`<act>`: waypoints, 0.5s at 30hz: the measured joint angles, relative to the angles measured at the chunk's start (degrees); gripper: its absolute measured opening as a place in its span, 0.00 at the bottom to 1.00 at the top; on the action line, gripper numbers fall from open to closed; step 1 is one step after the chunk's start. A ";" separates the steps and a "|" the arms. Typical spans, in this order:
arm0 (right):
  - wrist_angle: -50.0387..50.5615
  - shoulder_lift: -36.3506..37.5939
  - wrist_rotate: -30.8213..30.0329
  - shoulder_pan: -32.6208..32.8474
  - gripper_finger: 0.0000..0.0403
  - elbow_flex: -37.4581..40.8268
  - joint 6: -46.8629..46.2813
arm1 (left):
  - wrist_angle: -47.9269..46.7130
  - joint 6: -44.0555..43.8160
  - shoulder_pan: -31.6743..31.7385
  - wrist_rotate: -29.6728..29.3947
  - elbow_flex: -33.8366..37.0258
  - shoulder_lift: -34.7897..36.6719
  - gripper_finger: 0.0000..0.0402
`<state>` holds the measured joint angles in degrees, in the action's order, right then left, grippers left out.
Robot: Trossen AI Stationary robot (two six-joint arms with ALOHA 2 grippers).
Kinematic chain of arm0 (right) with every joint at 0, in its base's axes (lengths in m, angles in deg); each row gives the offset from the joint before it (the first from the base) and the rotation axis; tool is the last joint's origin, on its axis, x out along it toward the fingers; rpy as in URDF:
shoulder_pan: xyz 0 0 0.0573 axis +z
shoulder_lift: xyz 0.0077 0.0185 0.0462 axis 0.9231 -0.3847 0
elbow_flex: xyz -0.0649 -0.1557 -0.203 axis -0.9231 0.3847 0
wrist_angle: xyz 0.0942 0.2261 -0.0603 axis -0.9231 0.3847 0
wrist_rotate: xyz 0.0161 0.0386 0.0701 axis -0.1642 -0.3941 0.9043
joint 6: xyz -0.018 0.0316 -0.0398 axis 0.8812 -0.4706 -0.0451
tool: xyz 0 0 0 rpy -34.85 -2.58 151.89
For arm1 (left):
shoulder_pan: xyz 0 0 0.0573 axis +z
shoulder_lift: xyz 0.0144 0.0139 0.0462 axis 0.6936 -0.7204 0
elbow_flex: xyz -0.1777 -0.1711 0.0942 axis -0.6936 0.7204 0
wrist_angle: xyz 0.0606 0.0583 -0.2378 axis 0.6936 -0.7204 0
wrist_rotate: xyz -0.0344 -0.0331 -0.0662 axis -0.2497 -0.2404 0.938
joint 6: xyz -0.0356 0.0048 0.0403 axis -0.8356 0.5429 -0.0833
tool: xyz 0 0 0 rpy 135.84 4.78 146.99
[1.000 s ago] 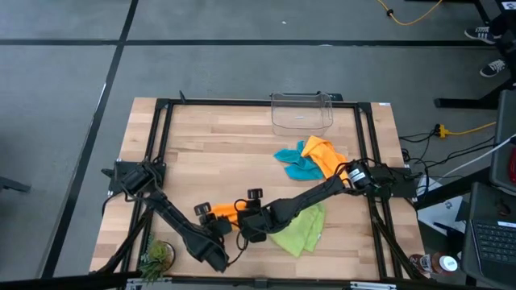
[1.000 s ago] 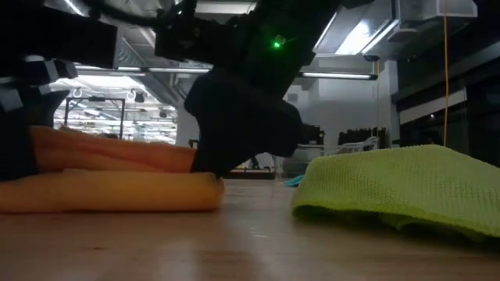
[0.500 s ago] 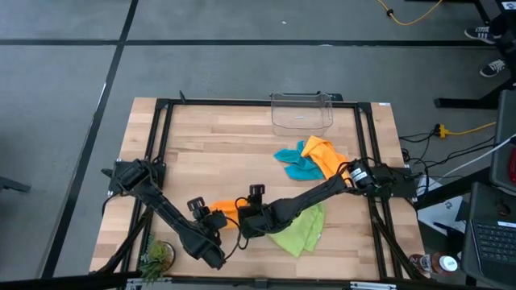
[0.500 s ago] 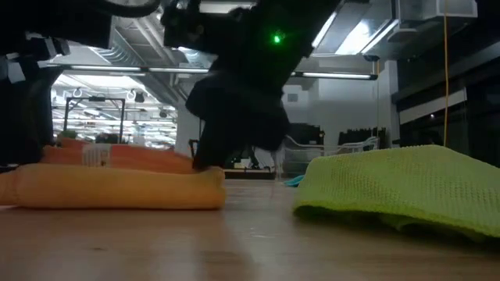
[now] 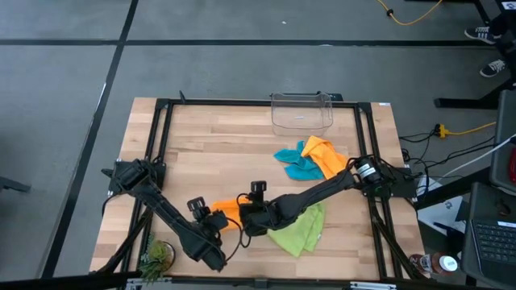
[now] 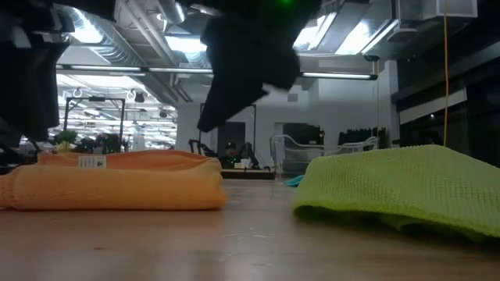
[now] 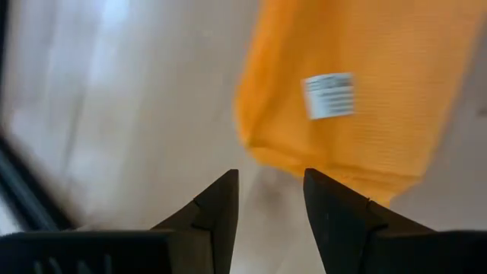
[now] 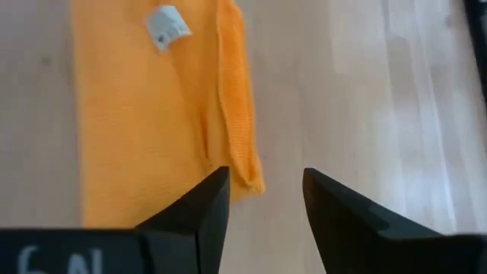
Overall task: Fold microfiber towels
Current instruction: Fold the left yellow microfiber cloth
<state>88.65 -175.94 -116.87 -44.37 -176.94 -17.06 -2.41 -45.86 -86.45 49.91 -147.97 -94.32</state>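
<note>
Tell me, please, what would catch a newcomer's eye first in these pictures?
Probably the folded orange towel lying flat near the table's front edge, its white tag facing up, with the left tool and right tool both open just above it. Beside it, the lime green towel lies rumpled, not yet folded.

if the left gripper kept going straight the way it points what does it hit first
Most likely the folded orange towel, lying straight ahead of the left gripper. Its open fingers hold nothing; depth is unclear.

A lab: framed wooden table [image 5: 242, 137], cabled floor, ceiling strip lights [image 6: 344, 39].
</note>
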 joint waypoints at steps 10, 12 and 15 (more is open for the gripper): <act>-14.35 0.49 8.48 -0.23 0.42 4.19 1.54 | 6.95 -2.68 -0.54 -9.76 1.67 0.00 0.35; -18.22 0.33 5.18 -0.69 0.42 7.13 1.33 | 7.79 -3.48 -0.19 -11.09 3.52 0.00 0.35; -25.06 0.33 4.04 -1.31 0.42 11.52 -0.02 | 13.38 -3.61 0.53 -10.91 8.26 0.00 0.35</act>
<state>63.59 -175.61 -112.82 -45.68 -165.42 -17.08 10.96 -49.47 -85.92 38.99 -139.71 -94.32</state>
